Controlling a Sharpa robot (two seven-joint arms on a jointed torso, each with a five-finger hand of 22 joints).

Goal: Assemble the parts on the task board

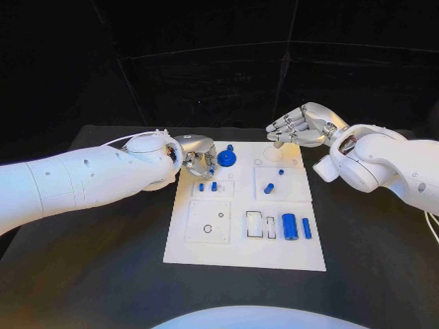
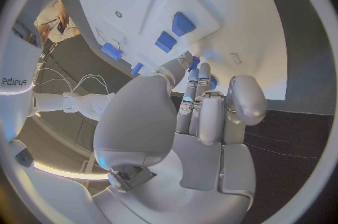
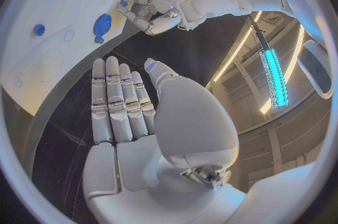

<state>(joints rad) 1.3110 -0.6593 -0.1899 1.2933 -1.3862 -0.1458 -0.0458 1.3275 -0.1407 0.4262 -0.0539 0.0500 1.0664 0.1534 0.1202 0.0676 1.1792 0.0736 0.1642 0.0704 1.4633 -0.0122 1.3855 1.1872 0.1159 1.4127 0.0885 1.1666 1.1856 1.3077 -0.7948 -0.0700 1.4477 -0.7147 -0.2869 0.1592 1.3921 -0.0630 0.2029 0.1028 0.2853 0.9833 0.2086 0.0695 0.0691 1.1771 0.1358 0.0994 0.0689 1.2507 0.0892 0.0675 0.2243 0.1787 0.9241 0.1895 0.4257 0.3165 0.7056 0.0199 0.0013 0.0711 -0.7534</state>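
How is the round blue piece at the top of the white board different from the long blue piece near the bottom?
The round blue piece is a flat disc with a knob on top; the long blue piece is a cylinder lying on its side. The disc sits beside the left hand; the cylinder lies far from both hands. Both are blue.

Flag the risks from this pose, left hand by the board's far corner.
1. The left hand hangs close beside the round blue part and two small pegs; a sweep might knock them.
2. The loose cylinder lying on the board could roll if the board is bumped.
3. The right hand is off the board, so nothing steadies it.
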